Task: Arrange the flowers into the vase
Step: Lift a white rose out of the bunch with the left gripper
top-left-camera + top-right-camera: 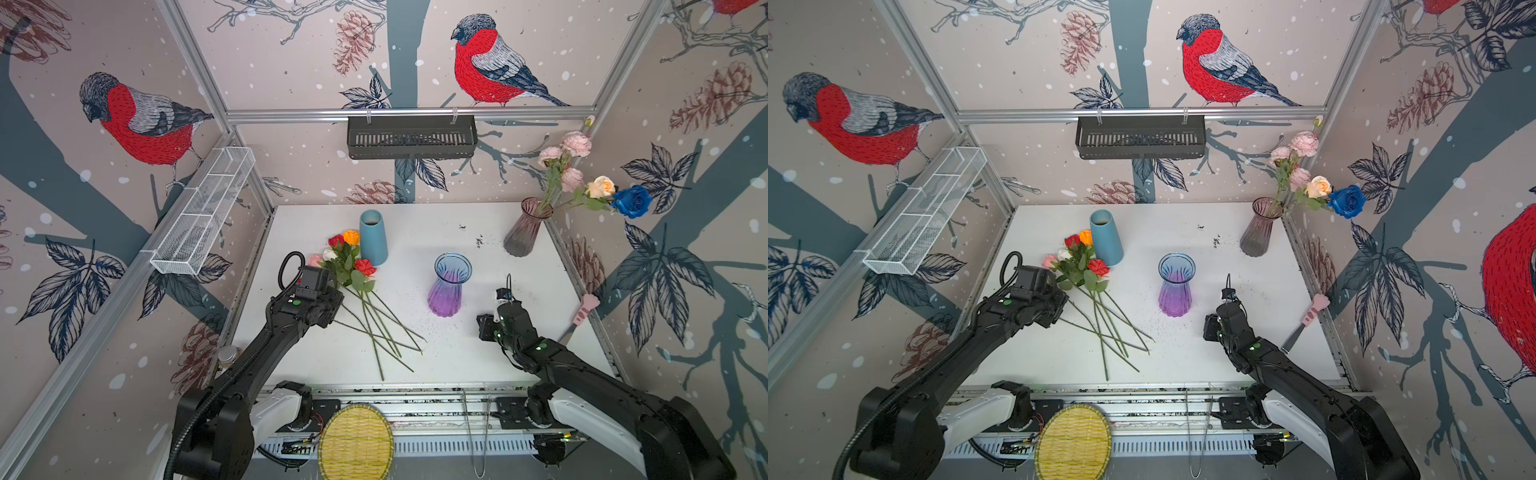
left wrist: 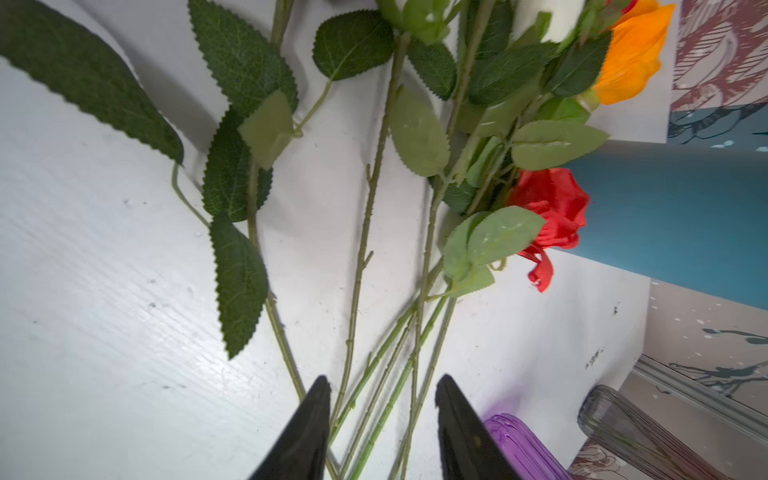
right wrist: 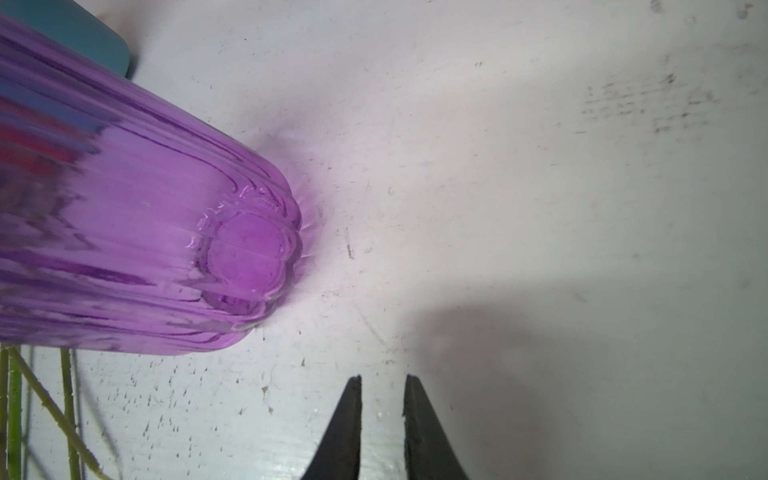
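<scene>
The loose flowers (image 1: 353, 270) lie in a bundle on the white counter (image 1: 436, 357), left of centre; their red, orange, white and pink heads crowd just beside the teal vase (image 1: 373, 241), and their green stems fan out and cross toward the front edge. In the left wrist view the left fingers (image 2: 307, 428) stand well apart, low over the stems; several stems run through the gap between them, and nothing is clamped. The right fingers (image 3: 345, 428) show only a narrow gap and hold nothing; they hang over bare counter near the base of the purple glass vase (image 3: 145, 232), which stands upright and empty at mid-counter in both top views. At the far right corner the smoky glass vase (image 1: 524, 230) holds the pink carnation spray (image 1: 565, 153), the peach rose (image 1: 601, 187) and the blue rose (image 1: 632, 201); those blooms lean out toward the right wall. A pink-handled tool (image 1: 584, 309) lies at the counter's right edge; a woven yellow tray (image 1: 355, 442) sits in front of the counter.
</scene>
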Tool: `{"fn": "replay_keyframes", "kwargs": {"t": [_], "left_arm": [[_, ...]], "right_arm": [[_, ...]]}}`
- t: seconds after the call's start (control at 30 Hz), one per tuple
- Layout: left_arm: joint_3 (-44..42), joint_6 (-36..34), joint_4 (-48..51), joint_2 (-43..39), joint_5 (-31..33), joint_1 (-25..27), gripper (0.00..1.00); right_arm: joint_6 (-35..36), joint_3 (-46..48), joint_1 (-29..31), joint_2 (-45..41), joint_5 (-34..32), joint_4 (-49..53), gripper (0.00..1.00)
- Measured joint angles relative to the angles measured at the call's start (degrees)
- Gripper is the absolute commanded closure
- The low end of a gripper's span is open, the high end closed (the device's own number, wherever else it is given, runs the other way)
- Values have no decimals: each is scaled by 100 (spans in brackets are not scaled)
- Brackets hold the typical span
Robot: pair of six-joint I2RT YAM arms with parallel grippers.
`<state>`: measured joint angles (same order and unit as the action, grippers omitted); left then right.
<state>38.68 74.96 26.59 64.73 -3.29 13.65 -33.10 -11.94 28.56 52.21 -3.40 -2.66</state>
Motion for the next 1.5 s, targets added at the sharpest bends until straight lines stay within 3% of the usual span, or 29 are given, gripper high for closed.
{"fn": "replay_keyframes", "kwargs": {"t": [0.43, 0.93, 1.1, 1.23, 1.37, 1.5], "left_arm": [[1281, -970, 114, 2103, 326, -485, 63], [1440, -1255, 157, 2863, 55, -503, 64], [1357, -1340, 81, 2938, 28, -505, 82], [1353, -1390, 26, 3001, -59, -527, 88], [1353, -1493, -31, 2966, -120, -614, 100], [1386, -1493, -7, 2667, -264, -769, 100]], "right_arm": [[-13, -13, 37, 22, -109, 26, 79], [-13, -15, 48, 26, -109, 26, 79], [-13, -15, 52, 15, -111, 31, 79], [-13, -15, 52, 15, -111, 31, 79], [-13, -15, 57, 4, -111, 37, 79], [-13, -15, 63, -2, -114, 42, 80]]}}
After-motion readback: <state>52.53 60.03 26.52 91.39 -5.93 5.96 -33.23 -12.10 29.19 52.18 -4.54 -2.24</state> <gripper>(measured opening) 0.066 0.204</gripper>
